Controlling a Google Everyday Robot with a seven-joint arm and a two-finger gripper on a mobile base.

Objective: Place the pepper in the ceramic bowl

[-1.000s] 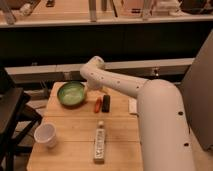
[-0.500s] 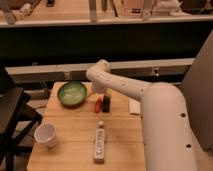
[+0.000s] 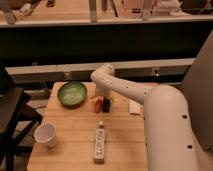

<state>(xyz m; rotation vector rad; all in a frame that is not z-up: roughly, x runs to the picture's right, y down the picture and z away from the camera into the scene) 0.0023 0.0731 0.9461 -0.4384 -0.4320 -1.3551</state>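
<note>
We see the ceramic bowl (image 3: pixel 72 93) at the far left of the wooden table (image 3: pixel 75 145), a glossy green round dish with a paler inside; nothing sits in it that we can make out. Near the left front edge stands a white paper cup (image 3: pixel 45 135), upright, and we cannot see whether it holds anything. The pepper (image 3: pixel 98 104), small and orange-red, lies on the table just right of the bowl, outside it and close to its rim. The gripper (image 3: pixel 104 103) hangs low over the table right beside the pepper, at the end of the white arm (image 3: pixel 150 100) that reaches in from the right; it is open and not grasping the pepper. Nearer to us, a long bottle (image 3: pixel 100 142) lies lengthwise in the middle of the table, well apart from the bowl. A small pale flat thing (image 3: pixel 135 107) rests by the arm on the right. We can read no label or writing anywhere.
</note>
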